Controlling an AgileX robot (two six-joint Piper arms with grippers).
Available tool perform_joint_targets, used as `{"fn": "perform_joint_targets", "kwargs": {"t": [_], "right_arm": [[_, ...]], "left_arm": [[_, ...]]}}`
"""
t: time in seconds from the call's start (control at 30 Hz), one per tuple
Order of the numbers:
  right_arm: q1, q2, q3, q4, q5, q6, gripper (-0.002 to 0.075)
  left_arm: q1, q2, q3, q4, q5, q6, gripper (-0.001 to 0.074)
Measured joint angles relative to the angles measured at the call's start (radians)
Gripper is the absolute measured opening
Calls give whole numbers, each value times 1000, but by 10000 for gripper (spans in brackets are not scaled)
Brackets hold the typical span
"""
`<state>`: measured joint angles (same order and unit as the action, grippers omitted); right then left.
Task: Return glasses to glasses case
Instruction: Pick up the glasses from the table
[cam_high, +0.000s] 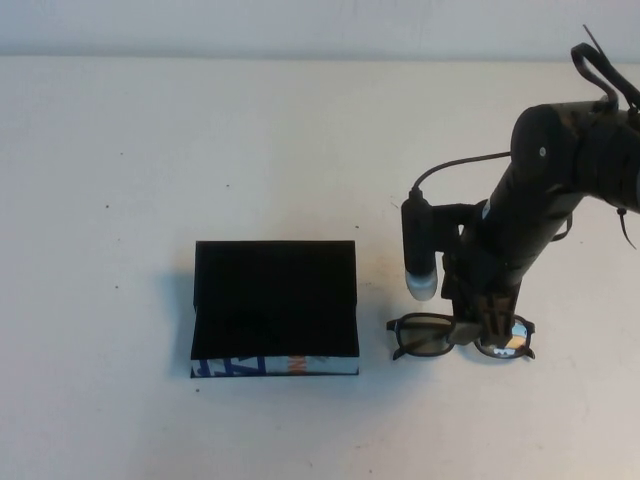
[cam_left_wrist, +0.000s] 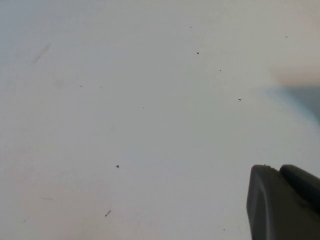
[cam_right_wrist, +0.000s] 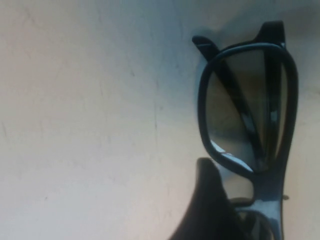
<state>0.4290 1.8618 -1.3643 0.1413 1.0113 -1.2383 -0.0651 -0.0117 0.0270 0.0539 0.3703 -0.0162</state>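
Observation:
The black thick-framed glasses (cam_high: 460, 338) lie on the white table to the right of the glasses case (cam_high: 275, 310). The case stands open, with its black lid up at the back and its white printed front edge (cam_high: 275, 366) facing me. My right gripper (cam_high: 482, 322) has come down over the bridge of the glasses and is wide open around it. In the right wrist view one dark finger (cam_right_wrist: 210, 205) is by the nose pad, next to a greenish lens (cam_right_wrist: 245, 115). The other finger is hidden. My left gripper (cam_left_wrist: 280, 172) is shut and empty over bare table, out of the high view.
Around the case and the glasses, the white table (cam_high: 200, 150) is bare apart from a few dark specks. The right arm's wrist camera (cam_high: 419, 250) hangs between the case and the arm. A gap of bare table separates the case from the glasses.

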Motion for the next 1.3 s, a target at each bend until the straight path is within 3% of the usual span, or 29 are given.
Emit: {"fn": "perform_joint_targets", "kwargs": {"t": [1.0, 1.13, 1.3], "right_arm": [[-21, 90, -14, -29, 2, -4, 410], [-23, 90, -14, -27, 5, -4, 367], [-25, 90, -14, -11, 16, -4, 251]], "left_arm": [[0, 0, 0, 0, 0, 0, -1], [0, 0, 0, 0, 0, 0, -1], [0, 0, 0, 0, 0, 0, -1]]}}
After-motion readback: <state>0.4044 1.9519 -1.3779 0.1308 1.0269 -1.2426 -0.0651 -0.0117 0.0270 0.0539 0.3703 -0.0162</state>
